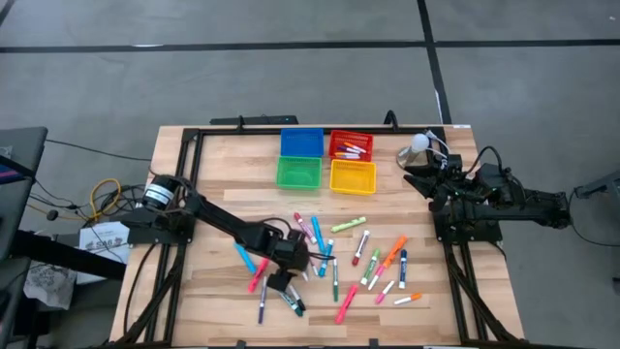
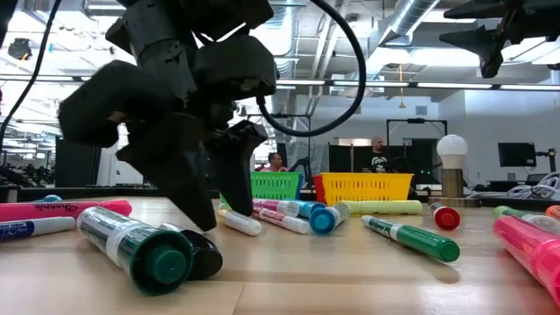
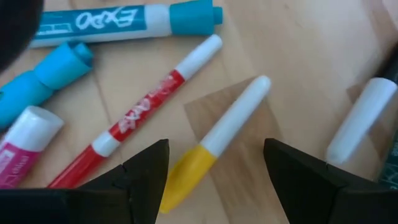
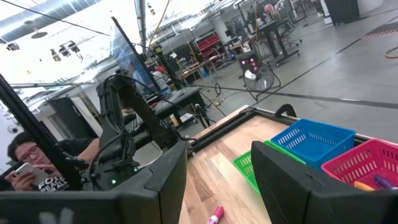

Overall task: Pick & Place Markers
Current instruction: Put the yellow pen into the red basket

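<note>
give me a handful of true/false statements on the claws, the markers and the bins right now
1. The left claw is open, with a yellow-capped marker lying between its fingers. True.
2. The right claw holds a marker over the red bin. False: it holds nothing and hangs raised at the table's right edge.
3. The red bin already has markers in it. True.
4. The yellow bin sits behind the red bin at the far edge. False: it sits in front of the red bin, beside the green bin.
5. Every marker is already in a bin. False: most lie scattered on the table.
</note>
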`<state>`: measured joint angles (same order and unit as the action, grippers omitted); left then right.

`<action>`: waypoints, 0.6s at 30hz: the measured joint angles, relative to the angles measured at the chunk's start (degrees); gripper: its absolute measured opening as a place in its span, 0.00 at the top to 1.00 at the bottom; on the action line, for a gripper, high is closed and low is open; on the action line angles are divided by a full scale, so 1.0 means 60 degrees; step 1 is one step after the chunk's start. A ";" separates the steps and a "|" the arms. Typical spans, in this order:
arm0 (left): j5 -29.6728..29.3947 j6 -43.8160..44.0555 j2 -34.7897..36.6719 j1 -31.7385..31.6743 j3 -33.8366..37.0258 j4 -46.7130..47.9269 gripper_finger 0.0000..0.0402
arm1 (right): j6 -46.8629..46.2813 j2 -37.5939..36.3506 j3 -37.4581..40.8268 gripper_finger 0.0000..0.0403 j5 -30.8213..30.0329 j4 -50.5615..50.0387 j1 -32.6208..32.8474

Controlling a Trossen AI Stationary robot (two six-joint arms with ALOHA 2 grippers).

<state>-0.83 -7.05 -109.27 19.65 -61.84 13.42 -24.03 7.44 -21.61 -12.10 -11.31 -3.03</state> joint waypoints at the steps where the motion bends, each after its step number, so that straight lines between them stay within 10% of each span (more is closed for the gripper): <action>1: -0.0001 0.0000 0.0000 -0.0028 0.0000 -0.0041 0.35 | 0.0002 -0.0003 0.0000 0.58 0.0000 0.0000 0.0000; 18: 0.0468 0.0000 -0.0433 -0.0177 -0.0023 -0.0453 0.35 | -0.0007 0.0000 0.0000 0.58 0.0004 0.0036 0.0000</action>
<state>1.97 -7.05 -111.87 18.58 -61.98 10.70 -24.07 7.44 -21.61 -12.08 -11.09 -3.03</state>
